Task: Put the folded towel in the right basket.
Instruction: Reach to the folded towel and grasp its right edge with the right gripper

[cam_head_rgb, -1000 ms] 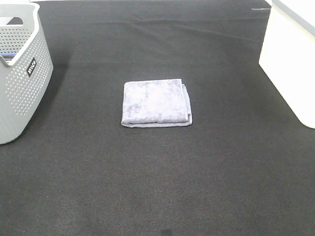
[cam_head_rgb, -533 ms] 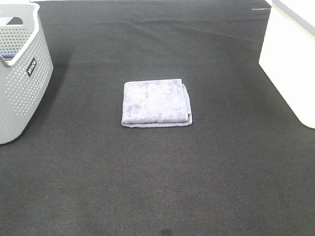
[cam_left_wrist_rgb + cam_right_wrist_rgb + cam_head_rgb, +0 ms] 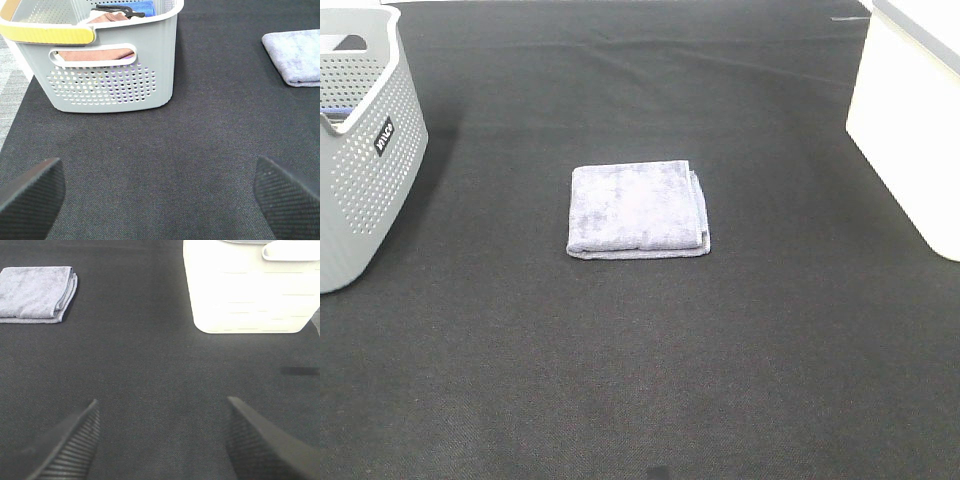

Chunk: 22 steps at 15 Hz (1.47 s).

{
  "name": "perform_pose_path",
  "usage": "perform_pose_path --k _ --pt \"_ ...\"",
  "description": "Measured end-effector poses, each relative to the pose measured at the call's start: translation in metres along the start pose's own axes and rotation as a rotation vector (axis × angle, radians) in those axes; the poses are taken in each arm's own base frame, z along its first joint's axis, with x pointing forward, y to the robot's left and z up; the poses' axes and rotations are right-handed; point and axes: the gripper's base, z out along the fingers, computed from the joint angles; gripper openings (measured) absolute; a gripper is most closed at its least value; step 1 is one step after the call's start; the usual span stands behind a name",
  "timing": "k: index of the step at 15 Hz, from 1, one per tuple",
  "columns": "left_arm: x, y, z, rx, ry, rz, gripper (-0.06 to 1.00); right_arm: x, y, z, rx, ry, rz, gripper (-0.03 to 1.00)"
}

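Approach step: the folded towel [image 3: 638, 210] lies ungrasped on the black surface [image 3: 640, 380]. The left gripper [image 3: 157, 192] and right gripper [image 3: 162, 437] have their fingers spread and empty. Next, the right gripper likely must close on the towel, then carry it to the right basket [image 3: 910, 130].

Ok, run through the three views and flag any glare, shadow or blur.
Right wrist view: the white basket is blown out, its ribs barely readable. Exterior high view: same basket washed out at the edge; the towel casts only a thin shadow. Left wrist view: even light, holes of the grey basket crisp, the left pincer dark and blurred.
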Motion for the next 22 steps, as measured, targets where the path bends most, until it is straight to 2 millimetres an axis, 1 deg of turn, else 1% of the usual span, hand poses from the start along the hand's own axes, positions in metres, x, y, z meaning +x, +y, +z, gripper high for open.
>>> perform_pose_path --k 22 --pt "0.0 0.0 0.0 0.0 0.0 0.0 0.97 0.0 0.0 0.0 0.0 0.0 0.0 0.66"
